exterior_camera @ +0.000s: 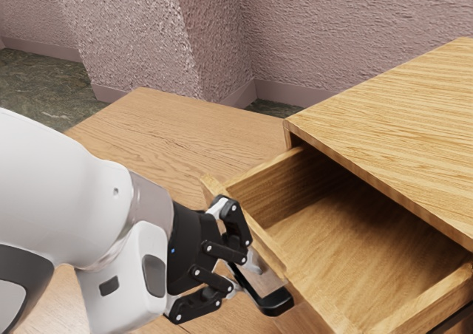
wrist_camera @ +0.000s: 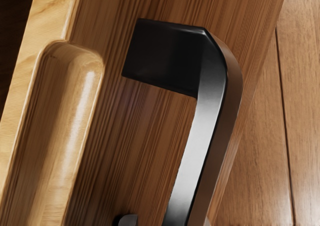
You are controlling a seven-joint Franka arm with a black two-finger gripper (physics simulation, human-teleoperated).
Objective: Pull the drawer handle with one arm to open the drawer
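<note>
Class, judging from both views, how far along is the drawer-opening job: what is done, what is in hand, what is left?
Done: the drawer stands well out of the cabinet, its bare floor showing. In hand: the end effector is closed on the black handle at the drawer's front. Left: little, perhaps a final pull; whether the drawer is at full travel cannot be told.

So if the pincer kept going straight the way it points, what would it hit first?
The dark metal bar handle right ahead, then likely the light wooden drawer front behind it.
</note>
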